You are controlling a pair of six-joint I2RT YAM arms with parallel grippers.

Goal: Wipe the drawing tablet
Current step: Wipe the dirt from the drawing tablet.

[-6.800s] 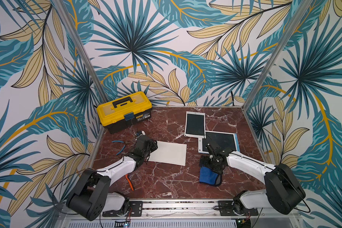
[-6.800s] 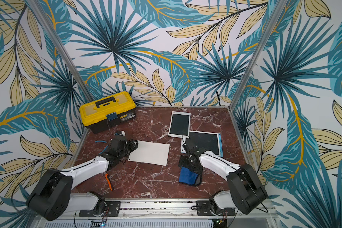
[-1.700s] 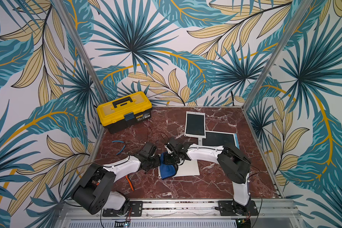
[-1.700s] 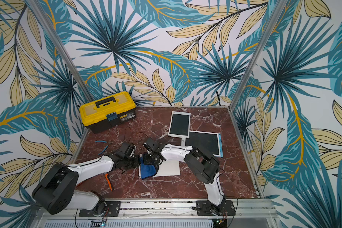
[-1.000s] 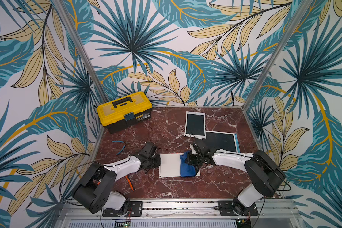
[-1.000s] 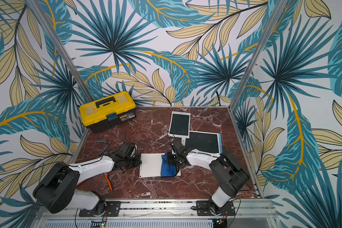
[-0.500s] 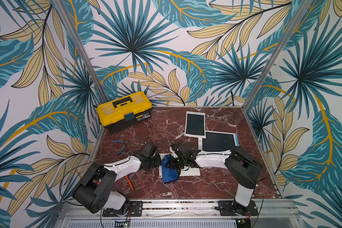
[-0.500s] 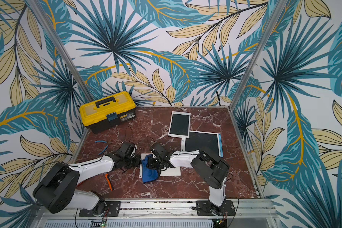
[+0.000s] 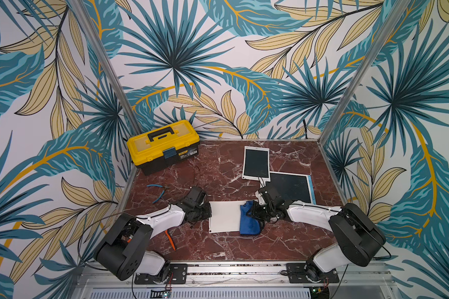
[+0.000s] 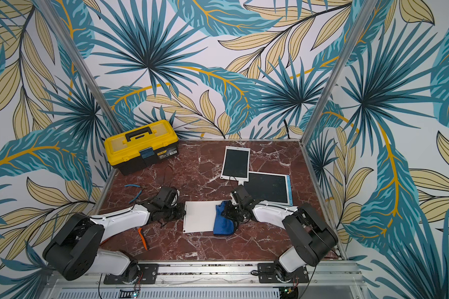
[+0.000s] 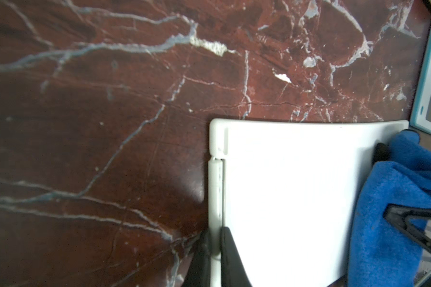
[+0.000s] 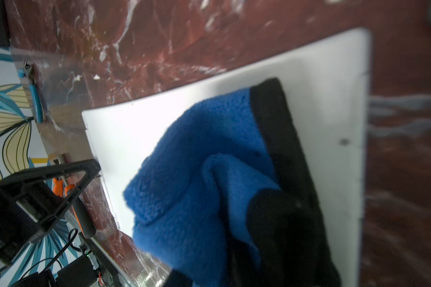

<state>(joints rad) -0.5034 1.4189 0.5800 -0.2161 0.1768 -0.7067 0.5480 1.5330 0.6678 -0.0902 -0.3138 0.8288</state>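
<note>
Right now the drawing tablet (image 9: pixel 224 217) is lying flat on the worktop (image 9: pixel 218 249), white face up, about midway between the left and right edges and closer to the front edge than the back. In both top views it is sitting slightly askew to the front edge (image 10: pixel 198 216).

The blue cloth (image 9: pixel 248 222) is resting on the tablet's right-hand part, and its lower end is spilling over the tablet's front edge onto the marble. The right fingers (image 12: pixel 284 223) are pinching this cloth from above and pressing it onto the white surface. Through the right wrist camera the cloth is showing bunched into a fold under them (image 12: pixel 197 174).

The left fingers (image 11: pixel 230 251) are closing on the narrow strip along the tablet's left edge, one on either side of it, with the tablet (image 11: pixel 291 198) stretching away from them towards the cloth (image 11: pixel 388 223). The left arm (image 9: pixel 163 220) is reaching in low from the front left corner, and the right arm (image 9: pixel 309 214) is reaching in low from the front right corner.

Behind the right arm, a blue-edged tablet (image 9: pixel 290 187) is lying dark face up. A white-framed tablet (image 9: pixel 256 163) is overlapping its back left corner, nearer the back edge. A yellow toolbox (image 9: pixel 163 145) is standing in the back left corner with its lid shut. Blue-handled pliers (image 9: pixel 157 192) are lying near the left edge, and an orange-handled tool (image 9: pixel 170 239) is poking out from under the left arm, near the front edge.
</note>
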